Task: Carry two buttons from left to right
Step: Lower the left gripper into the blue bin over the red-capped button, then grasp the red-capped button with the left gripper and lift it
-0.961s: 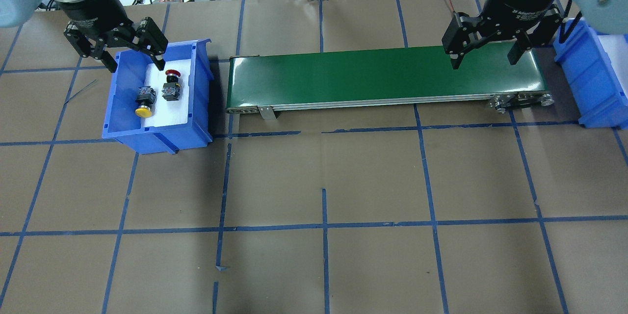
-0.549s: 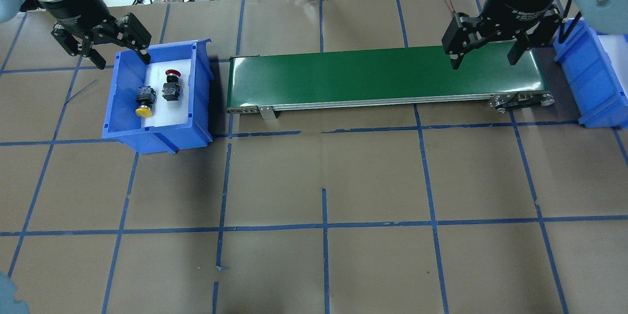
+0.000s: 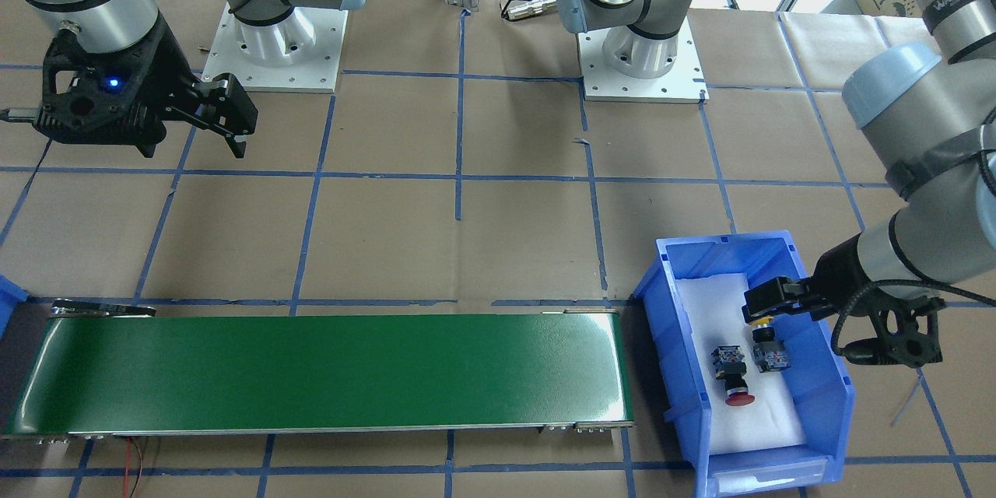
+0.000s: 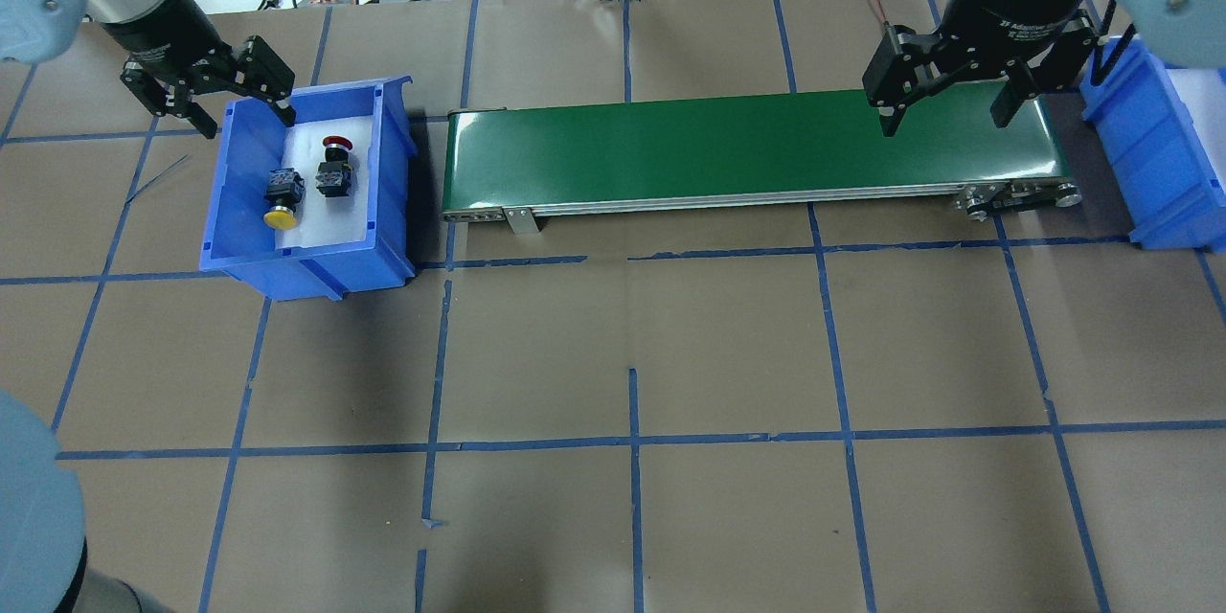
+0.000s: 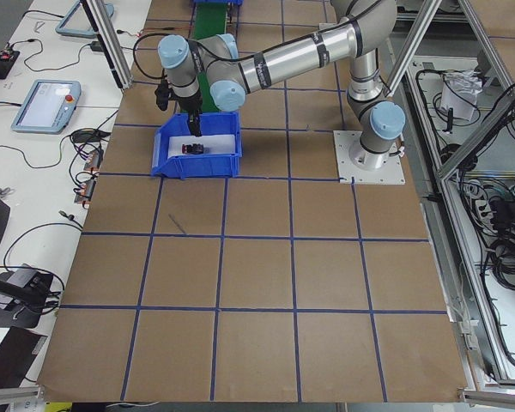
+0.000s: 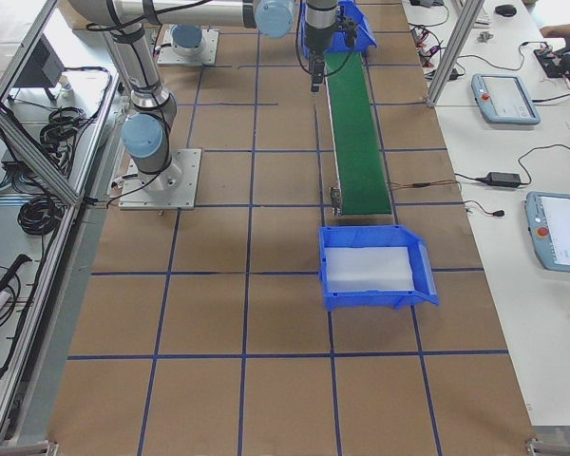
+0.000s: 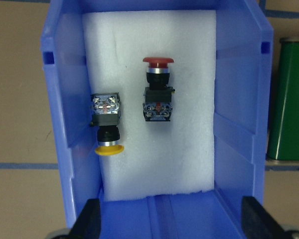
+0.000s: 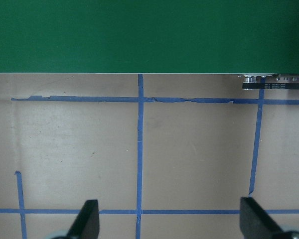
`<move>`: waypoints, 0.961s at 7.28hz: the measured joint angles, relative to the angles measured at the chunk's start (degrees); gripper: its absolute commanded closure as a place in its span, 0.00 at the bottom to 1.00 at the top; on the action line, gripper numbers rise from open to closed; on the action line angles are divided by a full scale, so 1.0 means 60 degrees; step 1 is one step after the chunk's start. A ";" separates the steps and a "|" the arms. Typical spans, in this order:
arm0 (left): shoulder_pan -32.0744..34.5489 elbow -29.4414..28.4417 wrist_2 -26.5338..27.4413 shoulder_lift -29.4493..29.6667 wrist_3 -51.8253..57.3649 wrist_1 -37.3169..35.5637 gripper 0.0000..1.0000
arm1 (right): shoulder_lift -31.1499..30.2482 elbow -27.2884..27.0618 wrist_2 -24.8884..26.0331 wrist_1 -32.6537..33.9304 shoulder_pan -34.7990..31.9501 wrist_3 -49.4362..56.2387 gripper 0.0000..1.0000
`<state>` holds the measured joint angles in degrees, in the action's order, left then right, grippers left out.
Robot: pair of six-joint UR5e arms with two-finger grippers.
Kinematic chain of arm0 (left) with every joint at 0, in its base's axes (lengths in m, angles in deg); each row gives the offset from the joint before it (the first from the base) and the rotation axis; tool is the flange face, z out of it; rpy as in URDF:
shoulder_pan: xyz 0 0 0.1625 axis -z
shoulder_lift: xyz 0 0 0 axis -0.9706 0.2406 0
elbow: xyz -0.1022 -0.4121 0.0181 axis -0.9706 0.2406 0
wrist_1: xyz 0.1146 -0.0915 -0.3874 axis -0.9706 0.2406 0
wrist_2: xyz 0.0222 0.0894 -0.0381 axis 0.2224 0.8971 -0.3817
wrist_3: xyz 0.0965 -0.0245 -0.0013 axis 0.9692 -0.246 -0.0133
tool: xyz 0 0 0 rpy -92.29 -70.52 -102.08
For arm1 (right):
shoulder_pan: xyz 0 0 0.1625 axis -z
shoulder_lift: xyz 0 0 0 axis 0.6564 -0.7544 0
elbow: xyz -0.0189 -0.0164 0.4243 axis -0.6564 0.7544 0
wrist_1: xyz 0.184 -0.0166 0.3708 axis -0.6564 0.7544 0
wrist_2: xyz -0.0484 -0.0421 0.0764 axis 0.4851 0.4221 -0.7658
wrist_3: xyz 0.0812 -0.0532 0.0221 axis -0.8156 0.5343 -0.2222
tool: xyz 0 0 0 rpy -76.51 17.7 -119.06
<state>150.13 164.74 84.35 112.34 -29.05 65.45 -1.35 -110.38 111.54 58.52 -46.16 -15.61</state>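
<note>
Two buttons lie on white foam in the left blue bin (image 4: 306, 273). The red mushroom-cap button (image 4: 335, 165) is nearer the conveyor and the yellow-cap button (image 4: 282, 203) lies beside it. Both show in the left wrist view, red (image 7: 157, 92) and yellow (image 7: 107, 124), and in the front view, red (image 3: 734, 380) and yellow (image 3: 772, 356). My left gripper (image 4: 245, 118) is open and empty, above the bin's near end and touching neither button. My right gripper (image 4: 945, 121) is open and empty above the bare table in front of the conveyor.
A green conveyor belt (image 4: 747, 148) runs between the left bin and a second blue bin (image 4: 1149, 163) at the right, which is lined with white foam (image 6: 366, 269). The brown table carries a grid of blue tape. Cables lie along the far edge.
My left gripper has shifted left, come down toward the bin's near end, and stayed open. The left arm's elbow has come into the lower-left corner. The right arm is still.
</note>
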 measured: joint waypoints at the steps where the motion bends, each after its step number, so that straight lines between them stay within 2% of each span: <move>1: 0.0026 -0.0003 -0.0064 0.0445 -0.0028 -0.0451 0.18 | 0.0000 0.0000 0.0000 0.0000 0.0000 0.0004 0.00; 2: 0.0061 -0.0007 -0.0086 0.0800 -0.0040 -0.0790 0.31 | 0.0000 0.0000 0.0000 0.0000 0.0000 0.0005 0.00; 7: 0.0461 0.0006 -0.0088 0.1558 -0.0255 -0.1460 0.31 | 0.0000 0.0000 0.0000 0.0000 0.0000 0.0034 0.00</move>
<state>152.89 164.77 83.82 121.69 -30.58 56.69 -1.36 -110.38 111.53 58.52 -46.17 -15.41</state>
